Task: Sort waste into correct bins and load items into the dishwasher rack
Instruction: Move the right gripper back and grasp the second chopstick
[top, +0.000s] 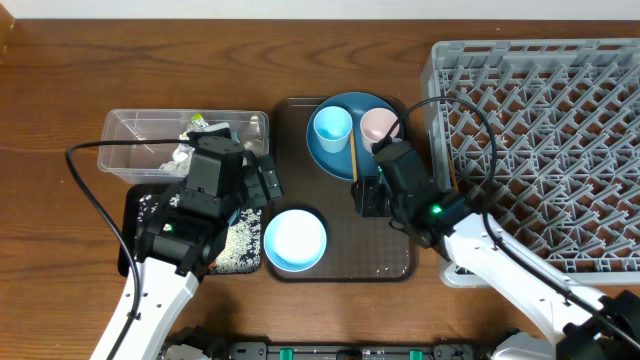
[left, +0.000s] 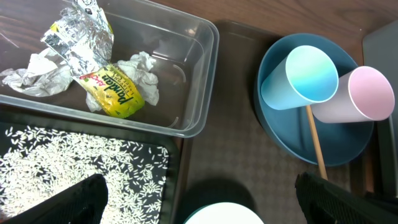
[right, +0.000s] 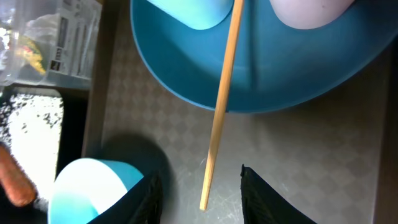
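**Overhead.** Landmark = brown tray (top: 390, 255).
- On it, far end: 1 dk-blue plate (top: 325, 162). The plate carries 1 lt-blue cup (top: 331, 128) and 1 pink cup (top: 378, 124). Only 1 chopstick (top: 353, 155) is made out, laid over the plate's near rim.
- On it, near-left corner: 1 pale bowl (top: 295, 240).
- 1 rack (top: 540, 150) is set against its right edge.
- Left of it: 1 clear tub (top: 140, 150) at the far end and 1 black tray (top: 137, 215) at the near end, with rice (top: 238, 245) spread in the latter.
- L gripper (top: 265, 182) is held over its left edge. R gripper (top: 366, 195) is held over its middle.

**L wrist.**
- In the tub, left of the landmark: 1 yellow-green wrapper (left: 115, 93) and crumpled tissue (left: 142, 70); the no. of lumps can't be told.
- L fingers (left: 81, 199) are spread to full width, with nothing between them.
- 2 cups and 1 stick are counted again on the plate.

**R wrist.**
- R fingers (right: 146, 196) are part-spread above the landmark. The stick's near tip lies between them and is untouched by either.
- 1 carrot (right: 15, 180) is seen left of the landmark, beyond the bowl, by the rice.
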